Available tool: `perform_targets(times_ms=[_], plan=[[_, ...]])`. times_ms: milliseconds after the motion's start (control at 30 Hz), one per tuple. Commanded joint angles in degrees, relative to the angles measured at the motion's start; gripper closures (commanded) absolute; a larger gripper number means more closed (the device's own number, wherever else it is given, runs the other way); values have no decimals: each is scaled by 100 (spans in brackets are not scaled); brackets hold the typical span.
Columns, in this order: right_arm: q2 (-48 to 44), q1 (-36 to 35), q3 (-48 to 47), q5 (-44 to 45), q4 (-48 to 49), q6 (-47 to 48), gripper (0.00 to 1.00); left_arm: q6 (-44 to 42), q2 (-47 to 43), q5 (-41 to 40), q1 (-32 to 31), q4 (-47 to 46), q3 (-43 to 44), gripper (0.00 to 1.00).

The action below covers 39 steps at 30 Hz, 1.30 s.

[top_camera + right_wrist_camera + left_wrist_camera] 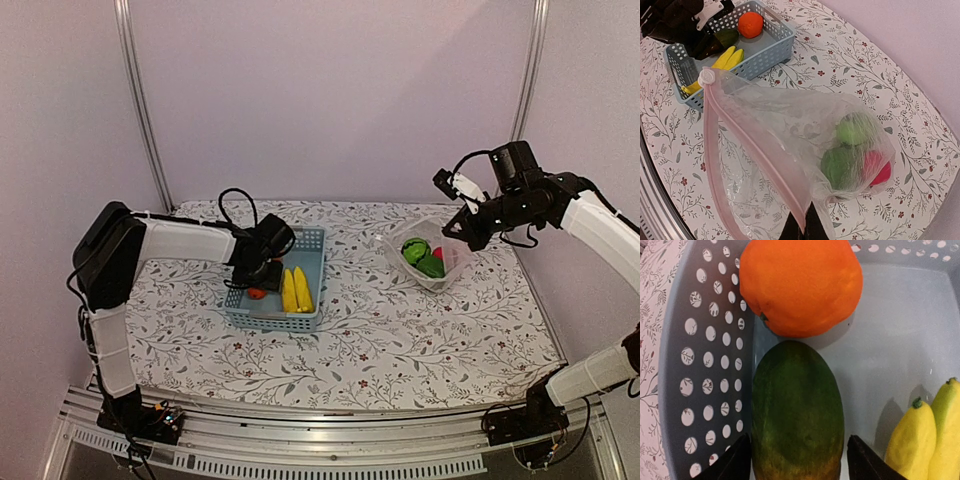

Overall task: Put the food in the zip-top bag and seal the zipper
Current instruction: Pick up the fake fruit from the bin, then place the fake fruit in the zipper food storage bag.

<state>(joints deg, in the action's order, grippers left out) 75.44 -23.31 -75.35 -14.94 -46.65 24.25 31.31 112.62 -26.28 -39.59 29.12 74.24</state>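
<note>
My left gripper is down inside the blue basket, open. Its two black fingers stand either side of a dark green piece of food with an orange end; a slim gap shows at the right finger. An orange lies just beyond it and yellow bananas lie to its right. My right gripper is shut on the mouth edge of the zip-top bag, holding it up and open. The pink zipper ends in a white slider. Two green pieces and a red one sit in the bag.
The basket's perforated wall is close on the left of my left fingers. Floral cloth covers the table between basket and bag. Metal posts and pale walls stand behind the table.
</note>
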Motion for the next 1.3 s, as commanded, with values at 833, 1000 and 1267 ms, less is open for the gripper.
perform_targets(times_ms=[833,1000,1267], plan=[[229,-16,-551,4,-473,153,100,-377,-1850,676,-396,-235,-6,60],[244,-48,-665,-212,-680,165,100,-1046,-2566,927,-1083,-1667,-452,63],[208,-121,-784,-555,-953,216,100,-2288,-3051,1250,-2232,-3464,-883,63]])
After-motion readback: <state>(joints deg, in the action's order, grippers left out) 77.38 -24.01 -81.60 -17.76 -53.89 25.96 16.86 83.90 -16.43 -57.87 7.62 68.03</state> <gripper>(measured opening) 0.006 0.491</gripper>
